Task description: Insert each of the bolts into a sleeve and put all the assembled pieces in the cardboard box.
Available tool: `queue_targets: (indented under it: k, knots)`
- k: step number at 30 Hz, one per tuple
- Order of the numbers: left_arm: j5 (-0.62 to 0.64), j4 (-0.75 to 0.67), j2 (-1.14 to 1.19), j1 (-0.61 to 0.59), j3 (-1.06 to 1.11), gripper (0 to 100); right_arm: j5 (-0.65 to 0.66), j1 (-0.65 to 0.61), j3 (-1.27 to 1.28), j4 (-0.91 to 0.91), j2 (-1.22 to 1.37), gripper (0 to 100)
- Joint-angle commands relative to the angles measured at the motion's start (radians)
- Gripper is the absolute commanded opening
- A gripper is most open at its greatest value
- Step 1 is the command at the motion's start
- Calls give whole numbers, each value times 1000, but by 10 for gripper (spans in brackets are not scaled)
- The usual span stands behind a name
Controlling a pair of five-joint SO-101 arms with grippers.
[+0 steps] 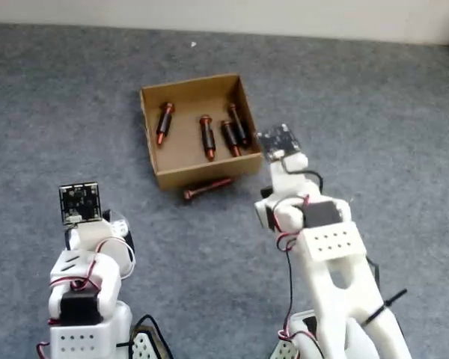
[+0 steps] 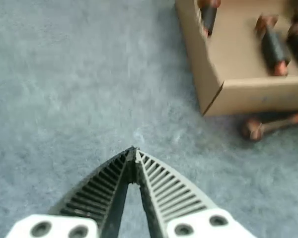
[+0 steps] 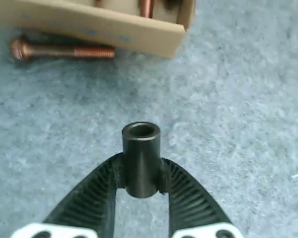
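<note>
Right fingers (image 3: pixel 97 191) grip a black sleeve (image 3: pixel 140 158); left fingers (image 2: pixel 159 183) are closed tip to tip.

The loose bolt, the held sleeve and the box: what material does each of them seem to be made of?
Loose bolt: probably metal with a copper-coloured finish; it has a faint sheen and a threaded end. Sleeve: a smooth dark tube, blackened metal or plastic, I cannot tell which. Cardboard box: plain brown cardboard, matte, with folded walls.
</note>
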Motion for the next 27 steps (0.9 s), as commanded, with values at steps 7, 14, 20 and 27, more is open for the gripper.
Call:
queue_targets:
  k: [7,14,20,27]
  knots:
    - [100,55,12,16,-314,6,-87,91,73,-157,-101,5]
    - [166,186,378,51,-601,6,-87,93,74,-159,-101,5]
    - [315,241,809,99,-809,6,-87,96,74,-159,-101,5]
    - [575,152,1081,289,-840,8,-87,165,74,-160,-104,5]
